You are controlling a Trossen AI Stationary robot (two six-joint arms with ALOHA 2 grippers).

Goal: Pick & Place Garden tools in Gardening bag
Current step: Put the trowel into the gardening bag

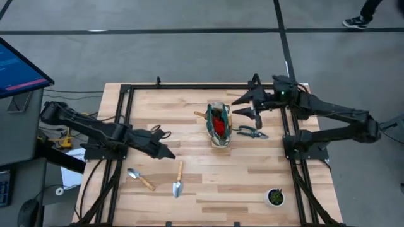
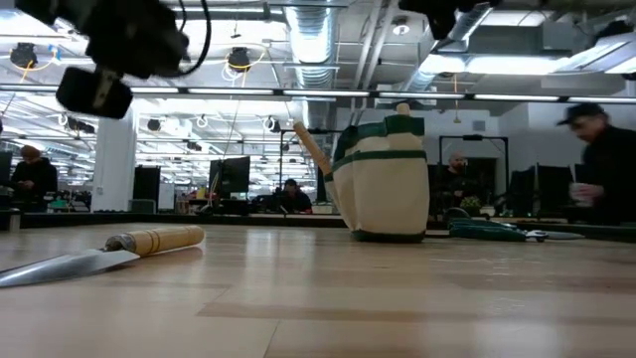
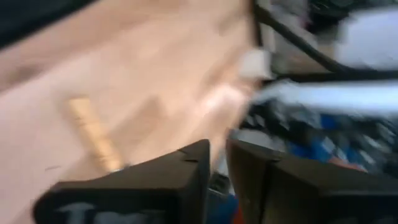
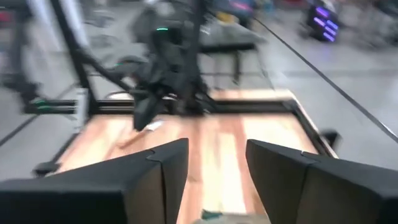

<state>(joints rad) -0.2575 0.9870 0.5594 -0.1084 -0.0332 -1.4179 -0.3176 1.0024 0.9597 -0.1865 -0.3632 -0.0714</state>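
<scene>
The beige gardening bag (image 1: 218,124) with green trim stands upright mid-table, also in the low view (image 2: 383,184). Something red shows inside it, and a wooden handle (image 1: 199,114) sticks out of its top. Two wooden-handled trowels (image 1: 140,178) (image 1: 178,180) lie flat near the front left; one shows in the low view (image 2: 99,254). Dark-handled pruning shears (image 1: 252,132) lie just right of the bag. My left gripper (image 1: 169,153) hovers left of the bag, fingers nearly together, empty. My right gripper (image 1: 238,101) is open and empty, above the table at the bag's far right.
A small round white pot (image 1: 275,197) with a green plant stands at the front right. Black frame rails (image 1: 126,113) run along the table's left, far and right sides. Bare wood lies between the bag and the trowels. People show in the room beyond.
</scene>
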